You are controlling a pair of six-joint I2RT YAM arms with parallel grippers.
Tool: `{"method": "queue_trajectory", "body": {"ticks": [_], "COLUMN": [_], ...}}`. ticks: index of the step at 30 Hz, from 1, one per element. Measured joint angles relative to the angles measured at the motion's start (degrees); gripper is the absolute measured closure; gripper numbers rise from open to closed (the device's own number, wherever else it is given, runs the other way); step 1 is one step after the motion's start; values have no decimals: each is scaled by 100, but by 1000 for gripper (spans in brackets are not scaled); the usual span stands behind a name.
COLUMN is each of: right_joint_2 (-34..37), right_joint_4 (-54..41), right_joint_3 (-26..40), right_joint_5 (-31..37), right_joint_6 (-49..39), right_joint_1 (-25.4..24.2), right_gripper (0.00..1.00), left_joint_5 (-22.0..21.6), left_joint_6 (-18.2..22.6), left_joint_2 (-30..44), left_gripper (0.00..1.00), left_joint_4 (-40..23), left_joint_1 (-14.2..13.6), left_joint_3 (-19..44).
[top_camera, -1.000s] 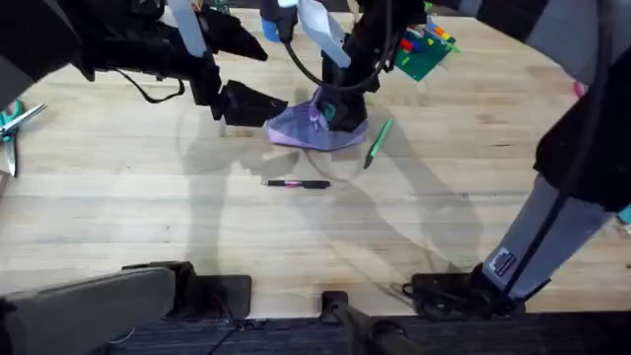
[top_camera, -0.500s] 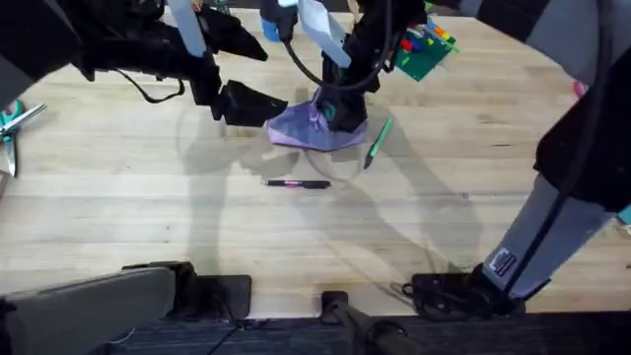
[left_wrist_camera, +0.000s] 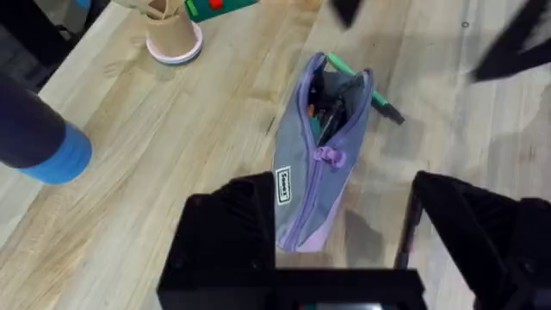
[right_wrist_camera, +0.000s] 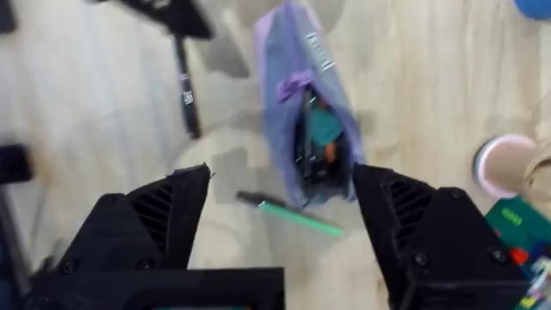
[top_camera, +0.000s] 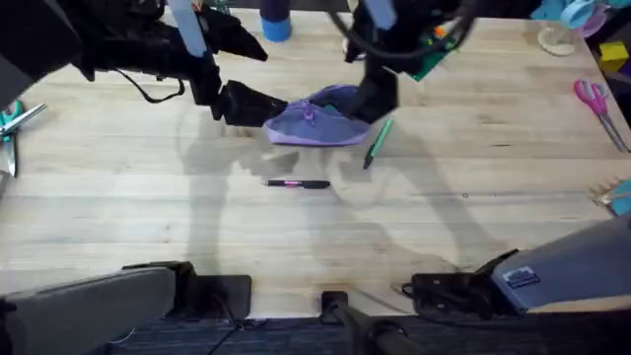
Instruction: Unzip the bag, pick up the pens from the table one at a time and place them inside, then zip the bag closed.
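Here the bag (right_wrist_camera: pixel 303 120) lies beyond right end effector (right_wrist_camera: pixel 280 200)

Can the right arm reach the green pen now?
Probably yes. The right end effector is open above the green pen, which lies free on the table beside the bag.

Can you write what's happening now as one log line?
lavender fabric pouch: partly unzipped | green pen, black pink-banded pen: on table | left gripper: open, near pouch end | right gripper: open, above

The bag (left_wrist_camera: pixel 314 181) bears a small tag — print unreadable.
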Motion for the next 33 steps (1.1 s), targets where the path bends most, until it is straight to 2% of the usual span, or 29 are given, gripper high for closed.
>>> {"method": "queue_trajectory", "body": {"ticks": [7,15,18,25,29,33], "right_joint_2": [-523,-625,-620,-620,-621,-619], "right_joint_4": [-370,-411,-411,-690,-691,-691], "right_joint_3": [0,0,0,0,0,0], "right_joint_5": [-4,70,496,2240,2600,2726], "right_joint_6": [447,2565,3547,6565,7546,7982], "right_joint_1": [0,-13,-11,-27,-37,-37], "right_gripper": [5,5,5,5,7,6], "left_joint_5": [0,0,0,0,0,0], "left_joint_6": [0,0,0,0,0,0], "left_joint_2": [0,0,0,0,0,0], "left_gripper": [8,8,8,8,8,8], "left_joint_4": [0,0,0,0,0,0], "left_joint_1": [0,0,0,0,0,0], "left_joint_3": [-1,-1,-1,-1,1,-1]}}
